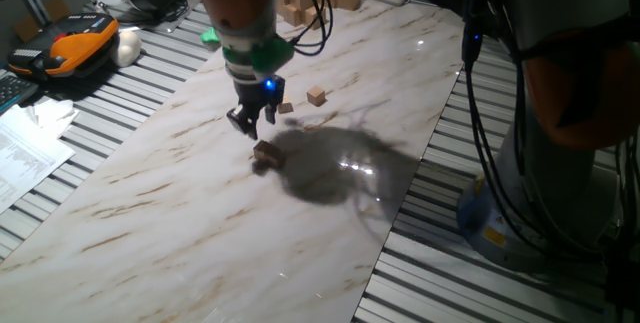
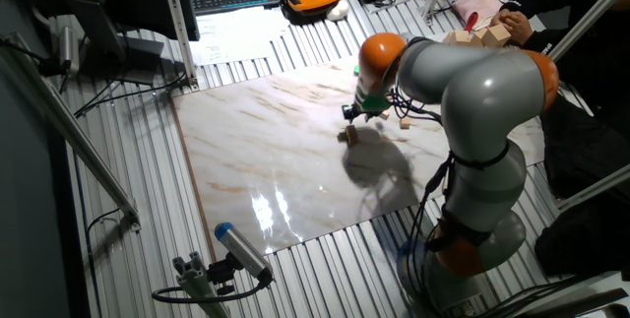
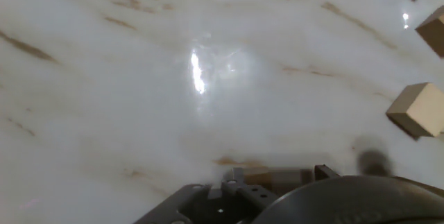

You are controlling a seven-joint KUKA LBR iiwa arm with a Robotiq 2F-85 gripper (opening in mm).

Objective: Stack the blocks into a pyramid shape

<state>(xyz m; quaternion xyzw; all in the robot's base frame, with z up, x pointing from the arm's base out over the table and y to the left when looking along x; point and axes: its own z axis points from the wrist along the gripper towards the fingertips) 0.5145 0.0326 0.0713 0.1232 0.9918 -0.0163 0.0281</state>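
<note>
Presently, step: early stacking; no pyramid is visible, judged from the scattered cubes.
Gripper (image 1: 251,123): hangs over the marble tabletop (image 1: 150,223), fingers apart, holding nothing.
Nearest wooden cube (image 1: 267,153): on the tabletop, at the gripper's 5 o'clock.
Other cubes (image 1: 317,96): loose at 2 o'clock.
Next move: likely descend squarely astride one cube.
</note>
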